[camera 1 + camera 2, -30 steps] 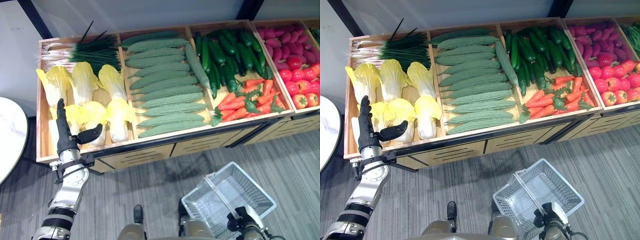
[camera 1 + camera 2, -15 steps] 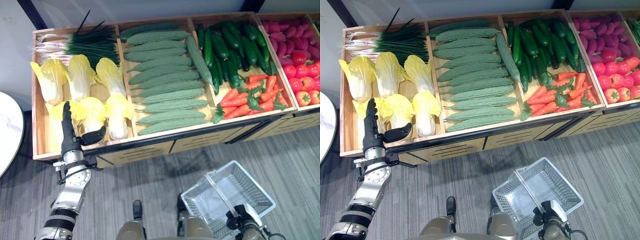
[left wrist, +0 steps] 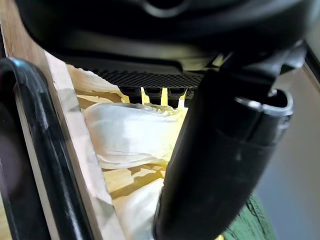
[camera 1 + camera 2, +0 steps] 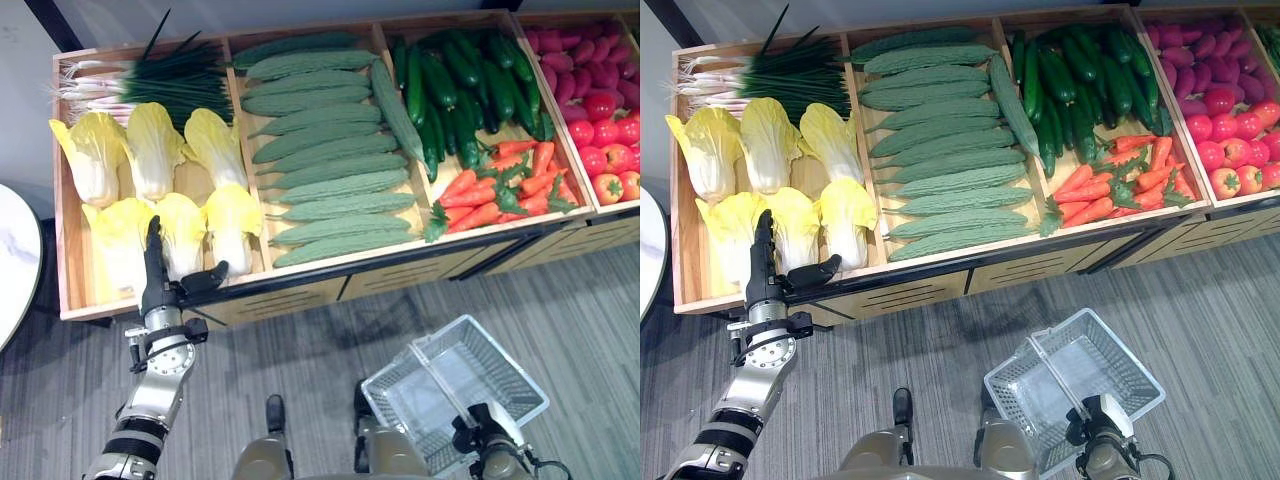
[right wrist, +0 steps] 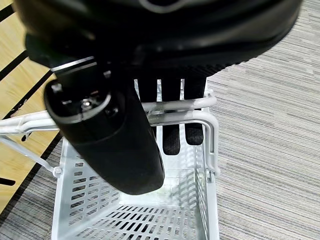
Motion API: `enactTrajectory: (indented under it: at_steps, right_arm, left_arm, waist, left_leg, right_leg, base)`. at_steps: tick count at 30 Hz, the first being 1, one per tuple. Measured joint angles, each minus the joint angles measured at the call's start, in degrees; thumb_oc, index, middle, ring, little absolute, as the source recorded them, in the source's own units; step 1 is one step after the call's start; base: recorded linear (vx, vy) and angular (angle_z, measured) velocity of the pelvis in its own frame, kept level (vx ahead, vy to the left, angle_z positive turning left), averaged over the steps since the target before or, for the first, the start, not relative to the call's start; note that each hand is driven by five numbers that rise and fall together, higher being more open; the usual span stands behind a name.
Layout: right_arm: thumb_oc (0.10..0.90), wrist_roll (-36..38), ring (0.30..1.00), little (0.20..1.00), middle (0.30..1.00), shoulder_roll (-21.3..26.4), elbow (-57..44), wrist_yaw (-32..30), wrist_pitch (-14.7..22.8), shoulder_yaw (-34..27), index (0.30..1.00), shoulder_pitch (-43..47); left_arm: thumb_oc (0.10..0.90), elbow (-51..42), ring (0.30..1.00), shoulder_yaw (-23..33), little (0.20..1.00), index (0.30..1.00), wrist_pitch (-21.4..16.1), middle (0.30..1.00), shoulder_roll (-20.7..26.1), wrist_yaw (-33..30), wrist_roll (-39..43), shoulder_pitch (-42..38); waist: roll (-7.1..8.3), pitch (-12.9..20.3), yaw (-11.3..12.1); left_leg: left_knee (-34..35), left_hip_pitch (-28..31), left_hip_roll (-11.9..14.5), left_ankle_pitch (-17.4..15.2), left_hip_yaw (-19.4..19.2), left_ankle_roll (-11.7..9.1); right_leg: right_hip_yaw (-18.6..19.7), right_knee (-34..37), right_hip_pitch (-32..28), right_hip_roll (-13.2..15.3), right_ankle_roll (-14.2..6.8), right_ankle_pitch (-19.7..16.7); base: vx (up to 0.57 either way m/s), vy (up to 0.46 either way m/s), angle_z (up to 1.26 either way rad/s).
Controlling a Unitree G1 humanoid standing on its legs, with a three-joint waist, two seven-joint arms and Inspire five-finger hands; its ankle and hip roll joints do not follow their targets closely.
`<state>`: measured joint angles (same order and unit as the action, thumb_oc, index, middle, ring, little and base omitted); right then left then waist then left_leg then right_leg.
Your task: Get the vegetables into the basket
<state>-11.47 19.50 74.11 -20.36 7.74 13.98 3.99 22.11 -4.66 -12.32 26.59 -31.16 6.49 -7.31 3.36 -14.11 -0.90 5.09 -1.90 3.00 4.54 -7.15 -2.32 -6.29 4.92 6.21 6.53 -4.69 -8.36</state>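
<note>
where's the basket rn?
In the left eye view the basket is low on the right, over the floor in front of the vegetable stand, hanging by its handle from the right hand.

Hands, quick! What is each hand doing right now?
Left hand: open, fingers straight over the cabbages, holding nothing.
Right hand: shut on the basket handle, carrying the white basket.

Hands at half past eight and five o'clock

Left hand (image 4: 157, 280) upright, fingers straight, thumb splayed toward three o'clock; right hand (image 5: 165, 95) low, fingers curled downward.
</note>
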Motion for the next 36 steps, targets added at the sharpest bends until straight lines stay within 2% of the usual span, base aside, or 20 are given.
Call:
enactTrajectory:
  at_steps: [3, 5, 6, 7, 9, 13, 22, 24, 25, 27, 33, 34, 36]
  right_arm:
    - [0.400, -0.21, 0.300, 0.300, 0.300, 0.00, 0.06, -0.02, -0.27, 0.03, 0.300, 0.27]
    - [0.400, -1.26, 0.300, 0.300, 0.300, 0.00, -0.13, -0.14, -0.87, 0.07, 0.300, 0.33]
    - [0.400, -1.28, 0.300, 0.300, 0.300, 0.00, -0.14, -0.14, -0.91, 0.07, 0.300, 0.33]
    - [0.400, -1.57, 0.300, 0.300, 0.300, -0.01, -0.19, -0.19, -0.96, 0.17, 0.300, 0.30]
    - [0.400, -2.12, 0.300, 0.300, 0.300, -0.01, -0.35, -0.26, -0.98, 0.54, 0.300, 0.52]
    - [0.400, -2.18, 0.300, 0.300, 0.300, -0.02, -0.30, -0.07, -1.42, 0.59, 0.300, 0.51]
    - [0.400, -2.19, 0.300, 0.300, 0.300, -0.14, -0.15, 0.27, -2.04, 0.64, 0.300, 0.38]
    - [0.400, -2.17, 0.300, 0.300, 0.300, -0.91, -0.13, 0.30, -1.97, 0.56, 0.300, -0.03]
    - [0.400, -2.15, 0.300, 0.300, 0.300, -0.95, -0.09, 0.30, -1.97, 0.51, 0.300, -0.26]
    - [0.400, -2.15, 0.300, 0.300, 0.300, -1.18, 0.01, 0.30, -1.83, 0.43, 0.300, -0.36]
    - [0.400, -2.04, 0.300, 0.300, 0.300, -1.75, 0.89, 0.24, -1.28, 0.11, 0.300, -0.95]
    - [0.400, -1.88, 0.300, 0.300, 0.300, -1.72, 0.80, 0.21, -1.21, -0.04, 0.300, -1.25]
    - [0.400, -1.42, 0.300, 0.300, 0.300, -1.58, 0.72, 0.17, -1.23, -0.18, 0.300, -1.57]
  left_arm:
    - [0.900, 0.83, 1.000, 0.56, 1.000, 1.000, 2.12, 1.000, 0.08, -0.23, -2.11, -1.16]
    - [0.725, 0.89, 0.756, 2.44, 0.756, 0.756, 5.59, 0.756, -0.23, -2.28, -4.42, -2.24]
    - [0.498, 1.05, 0.437, 3.36, 0.437, 0.437, 6.95, 0.437, -0.44, -3.44, -4.95, -2.64]
    - [0.400, 1.61, 0.300, 3.77, 0.300, 0.300, 7.91, 0.300, -0.61, -4.74, -5.85, -3.17]
    - [0.400, 3.39, 0.300, 5.85, 0.300, 0.300, 9.74, 0.300, -1.92, -6.80, -6.57, -5.45]
    - [0.400, 5.75, 0.300, 8.83, 0.300, 0.300, 9.98, 0.300, -2.87, -9.99, -6.49, -6.37]
    - [0.400, 5.55, 0.300, 8.93, 0.300, 0.300, 10.34, 0.300, -2.89, -12.01, -5.17, -7.53]
    - [0.400, -2.54, 0.300, 9.98, 0.300, 0.300, 11.26, 0.300, -2.93, -12.72, -5.20, -6.75]
    - [0.400, -5.41, 0.300, 10.00, 0.300, 0.300, 11.27, 0.300, -2.93, -13.29, -5.45, -6.52]
    - [0.400, -12.40, 0.300, 11.12, 0.300, 0.300, 11.13, 0.300, -2.93, -15.03, -6.99, -6.57]
    - [0.400, -20.73, 0.300, 11.62, 0.300, 0.300, 10.29, 0.300, -3.74, -16.32, -9.96, -4.81]
    - [0.400, -21.80, 0.300, 10.10, 0.300, 0.300, 8.85, 0.300, -3.79, -15.06, -9.53, -3.47]
    - [0.400, -23.51, 0.300, 2.77, 0.300, 0.300, 4.01, 0.300, -1.71, -8.30, -4.54, 0.59]
  waist:
    - [-0.04, -0.02, 0.16]
    - [-0.04, -0.02, 0.18]
    - [-0.04, -0.02, 0.16]
    - [-0.01, -0.03, 0.03]
    - [0.06, -0.05, -0.25]
    - [0.21, -0.13, -1.17]
    - [0.79, -0.41, -1.38]
    - [2.05, -0.72, -1.13]
    - [2.17, -0.73, -0.99]
    - [2.16, -0.71, -0.98]
    - [2.00, -0.20, -0.70]
    - [1.89, -0.12, -0.53]
    - [1.65, 0.02, -0.19]
  left_leg:
    - [0.00, -0.01, -0.02, 0.00, 0.02, 0.00]
    - [0.00, 0.01, -0.02, 0.01, -0.06, 0.00]
    - [0.00, 0.00, -0.01, 0.02, -0.12, 0.01]
    - [0.00, 0.02, -0.05, 0.01, -0.22, 0.01]
    - [0.00, 0.03, -0.07, 0.01, -1.03, 0.03]
    - [0.00, 0.17, 0.03, -0.02, -1.28, 0.05]
    - [0.00, 1.07, 0.12, -0.03, -1.51, 0.04]
    - [0.00, 1.21, 0.21, 0.00, -1.47, 0.01]
    - [0.00, 1.51, 0.21, 0.00, -1.47, 0.01]
    - [0.00, 2.03, 0.16, -0.02, -1.46, 0.01]
    - [0.00, 2.44, 0.12, 0.02, -1.39, -0.03]
    - [0.00, 2.44, 0.10, 0.02, -1.39, -0.02]
    - [0.00, 2.43, -0.13, 0.03, -1.37, -0.01]
  right_leg:
    - [0.02, 0.00, 0.00, 0.01, 0.00, -0.02]
    - [0.13, 0.00, 0.05, 0.01, 0.02, -0.12]
    - [0.18, 0.00, 0.08, 0.00, 0.02, -0.19]
    - [0.32, -0.01, 0.15, -0.01, 0.01, -0.23]
    - [1.10, -0.01, 0.60, -0.02, 0.00, -0.50]
    - [1.48, -0.02, 0.63, -0.21, 0.04, -0.55]
    - [1.82, -0.02, -0.10, -0.32, 0.10, -0.72]
    - [1.67, -0.02, -0.30, -0.35, 0.13, -0.74]
    - [1.59, -0.01, -0.63, -0.30, 0.12, -0.73]
    - [1.59, -0.02, -1.20, -0.28, 0.12, -0.72]
    - [1.50, 0.00, -1.65, -0.23, 0.14, -0.73]
    - [1.51, 0.00, -1.66, -0.21, 0.14, -0.73]
    - [1.51, 0.00, -1.66, 0.01, 0.14, -0.74]
  base:
    - [0.00, 0.000, 0.00]
    - [0.00, 0.000, 0.00]
    - [0.01, 0.016, -0.04]
    - [0.01, 0.020, -0.08]
    - [0.01, 0.014, -0.17]
    - [0.00, 0.007, -0.07]
    - [0.00, -0.001, -0.02]
    - [0.01, -0.028, 0.03]
    - [0.01, -0.023, 0.05]
    - [0.00, 0.000, 0.00]
    - [0.00, 0.000, 0.00]
    - [0.00, 0.000, 0.00]
    - [0.00, 0.000, 0.00]
